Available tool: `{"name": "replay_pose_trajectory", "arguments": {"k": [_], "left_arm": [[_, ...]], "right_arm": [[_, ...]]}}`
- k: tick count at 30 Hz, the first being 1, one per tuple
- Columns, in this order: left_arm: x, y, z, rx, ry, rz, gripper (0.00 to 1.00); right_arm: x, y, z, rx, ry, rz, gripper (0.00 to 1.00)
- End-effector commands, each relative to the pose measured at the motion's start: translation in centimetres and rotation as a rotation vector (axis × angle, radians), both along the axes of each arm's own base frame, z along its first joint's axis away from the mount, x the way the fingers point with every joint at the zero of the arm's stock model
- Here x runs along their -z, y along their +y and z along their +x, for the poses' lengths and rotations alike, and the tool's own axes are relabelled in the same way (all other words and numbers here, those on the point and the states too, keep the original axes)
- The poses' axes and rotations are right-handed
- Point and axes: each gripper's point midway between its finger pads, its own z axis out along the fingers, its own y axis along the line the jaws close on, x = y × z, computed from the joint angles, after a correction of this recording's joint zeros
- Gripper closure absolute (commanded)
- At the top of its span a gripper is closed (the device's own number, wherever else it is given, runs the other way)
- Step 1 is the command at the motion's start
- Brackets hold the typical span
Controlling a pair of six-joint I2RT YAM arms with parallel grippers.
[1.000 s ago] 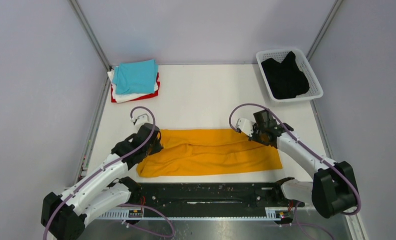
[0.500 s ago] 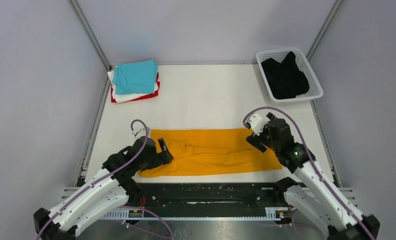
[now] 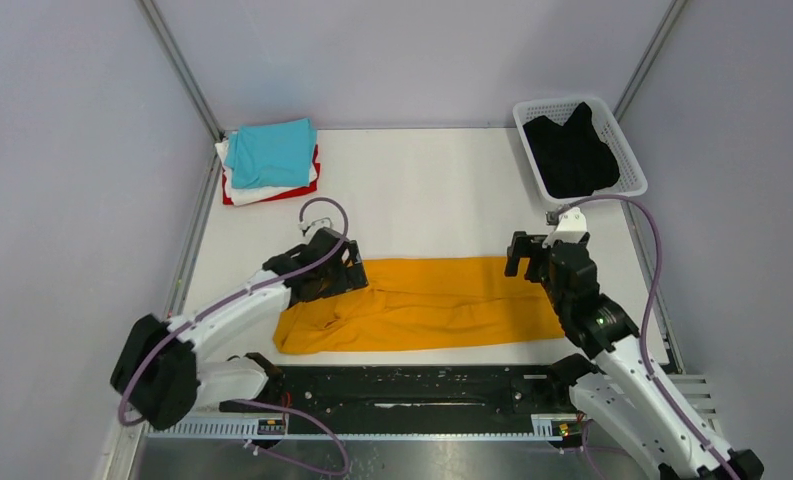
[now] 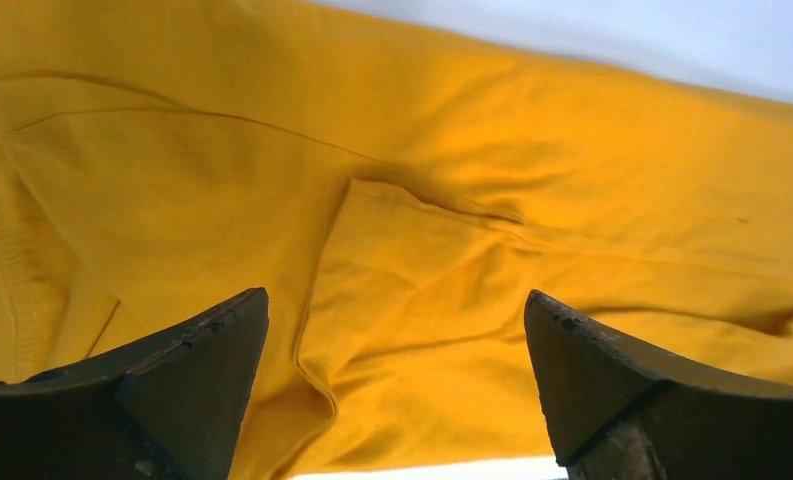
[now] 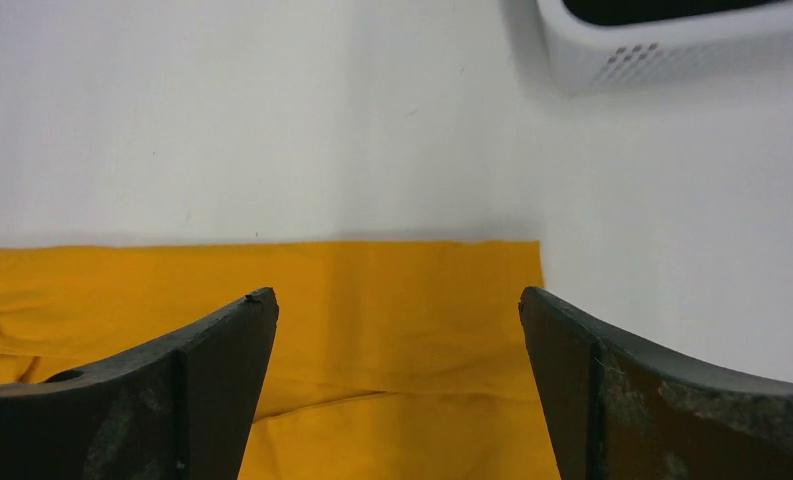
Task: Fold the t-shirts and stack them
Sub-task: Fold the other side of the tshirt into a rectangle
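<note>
**foldfan:** So which way is the orange-yellow shirt (image 3: 422,305) lying from the pincers?

**yam_watcher:** It's laid out as a long strip near the front edge of the table (image 3: 422,190), with its long axis run left to right. The left gripper (image 4: 396,294) is moving over the left end and the right gripper (image 5: 398,292) over the far right corner. Both are spread wide, and nothing is pinched in either.

**foldfan:** Which arm is favoured for the next fold, then?

**yam_watcher:** Neither, really, since each end is covered by its own arm. If the strip is to be halved, one end would probably be carried along that axis onto the other. The left end is nearer the stack (image 3: 270,160) of folded shirts in the far-left corner. The black shirt (image 3: 570,155) is left in the basket (image 3: 627,150), well apart.
</note>
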Motion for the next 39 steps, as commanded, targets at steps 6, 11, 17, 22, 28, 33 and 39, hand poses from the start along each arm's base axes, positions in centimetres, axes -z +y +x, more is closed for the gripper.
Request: {"name": "replay_pose_trajectory", "arguments": {"k": [6, 11, 17, 22, 28, 33, 39], "left_arm": [[2.9, -3.0, 4.9, 0.063, 0.002, -0.053, 0.01], [4.2, -4.9, 3.5, 0.171, 0.087, -0.113, 0.01], [3.9, -5.8, 0.1, 0.249, 0.129, -0.164, 0.01], [2.0, -5.6, -1.5, 0.266, 0.075, -0.118, 0.01], [2.9, -7.6, -2.4, 0.325, 0.093, -0.186, 0.01], [3.7, -8.1, -3.0, 0.34, 0.108, -0.171, 0.01], [3.1, -9.6, -5.6, 0.469, 0.114, -0.221, 0.01]], "right_arm": [[2.2, 1.4, 0.2, 0.095, 0.157, 0.172, 0.0], [2.1, 0.6, 0.3, 0.11, 0.145, 0.121, 0.0], [1.5, -1.2, -0.2, 0.171, 0.087, 0.087, 0.0], [1.2, -1.6, -0.2, 0.181, 0.072, 0.078, 0.01], [1.7, -1.6, -0.3, 0.176, 0.09, 0.059, 0.01], [1.6, -1.7, -0.4, 0.176, 0.082, 0.057, 0.0], [1.6, -1.7, -0.4, 0.175, 0.08, 0.055, 0.01]]}}
